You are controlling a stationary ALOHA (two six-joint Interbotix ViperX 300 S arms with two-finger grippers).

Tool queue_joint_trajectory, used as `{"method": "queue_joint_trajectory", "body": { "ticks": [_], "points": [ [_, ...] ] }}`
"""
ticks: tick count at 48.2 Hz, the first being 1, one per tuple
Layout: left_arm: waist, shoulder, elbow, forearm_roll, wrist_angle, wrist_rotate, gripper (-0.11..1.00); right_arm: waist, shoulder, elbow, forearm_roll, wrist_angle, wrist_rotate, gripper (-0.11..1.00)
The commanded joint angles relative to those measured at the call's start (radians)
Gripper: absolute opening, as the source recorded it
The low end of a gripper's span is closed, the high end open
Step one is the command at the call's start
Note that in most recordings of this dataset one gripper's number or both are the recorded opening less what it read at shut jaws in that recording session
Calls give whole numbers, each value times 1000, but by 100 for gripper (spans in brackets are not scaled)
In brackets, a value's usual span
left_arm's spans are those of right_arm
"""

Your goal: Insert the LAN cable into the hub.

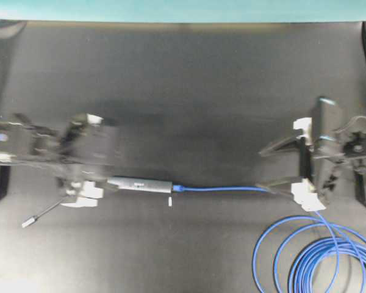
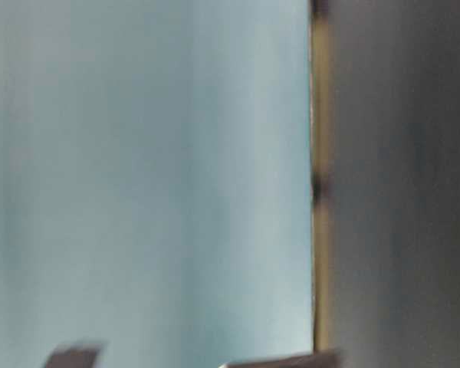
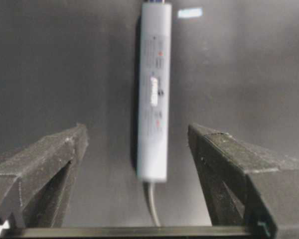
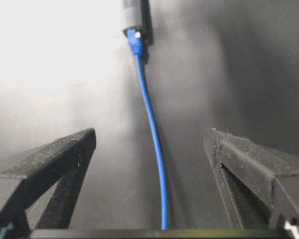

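LAN cable (image 1: 219, 188) plugged in hub (image 1: 140, 184), frame centre; left gripper (image 3: 138, 144) & right gripper (image 4: 149, 144) jaws apart — neither touching; table (image 1: 189, 91) bare above.

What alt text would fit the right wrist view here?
The LAN cable runs up the dark table to its blue plug, seated in the end of the hub. The right gripper is open, one finger on each side of the cable, not touching it.
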Motion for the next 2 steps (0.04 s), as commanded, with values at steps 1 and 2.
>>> {"method": "queue_joint_trajectory", "body": {
  "ticks": [1, 2],
  "points": [
    [-2, -71, 29, 3, -14, 2, 79, 9, -28, 3, -2, -5, 3, 86],
    [-2, -81, 40, 3, -15, 2, 79, 9, -32, 5, -2, -5, 3, 86]
  ]
}}
